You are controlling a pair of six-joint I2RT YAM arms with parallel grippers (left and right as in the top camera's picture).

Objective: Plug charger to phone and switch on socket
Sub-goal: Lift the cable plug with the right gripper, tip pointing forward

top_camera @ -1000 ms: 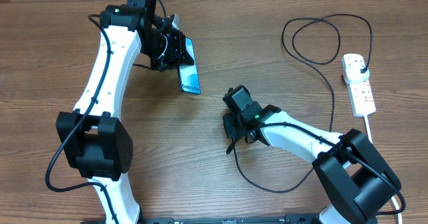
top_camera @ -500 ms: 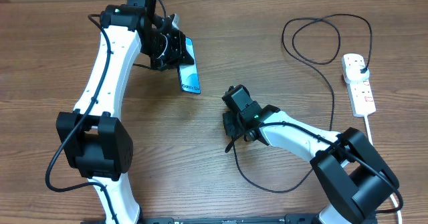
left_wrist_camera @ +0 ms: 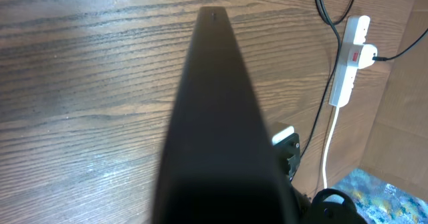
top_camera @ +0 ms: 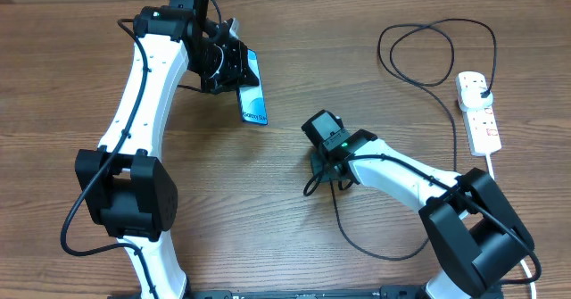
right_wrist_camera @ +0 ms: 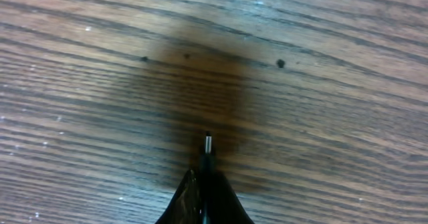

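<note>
A: Where's the long thin black charger cable (top_camera: pixel 443 112)?
B: The right jaws have just clamped tight on its connector tip (right_wrist_camera: pixel 208 144), low over the wooden table (top_camera: pixel 223 219).
A: And the slim blue-screened phone (top_camera: pixel 252 94)?
B: Gripped in the closed left jaws, well apart. Plugging in looks next.

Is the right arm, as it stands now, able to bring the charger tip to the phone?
Probably yes. The right gripper is shut on the charger tip, only bare table lies between it and the phone, and the cable lies slack.
</note>
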